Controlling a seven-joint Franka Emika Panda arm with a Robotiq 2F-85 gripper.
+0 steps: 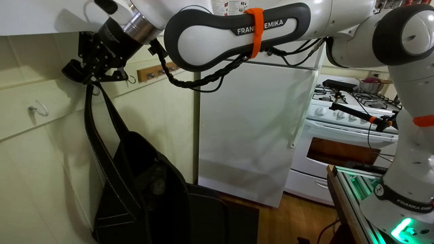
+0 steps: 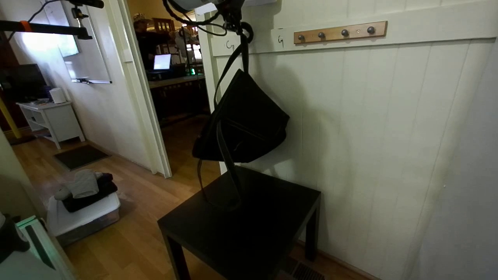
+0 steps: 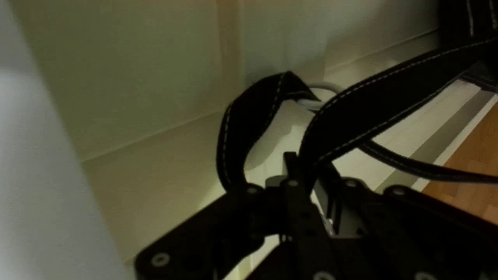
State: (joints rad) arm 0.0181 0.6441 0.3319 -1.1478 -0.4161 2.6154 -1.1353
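Our gripper, pinched narrow on a black strap
Below it we see the bag hanging beside a pale wall, above a dark table; a hook shows between the strap's two lengths, and we cannot tell whether it bears weight.

In an exterior view I read "FRAN" and "EMIKA" on the arm, split by an orange strap, and "FRANKA EMI", cut off at the edge, on the black band of the base. Lettering on the hand and posted sheets is too small.
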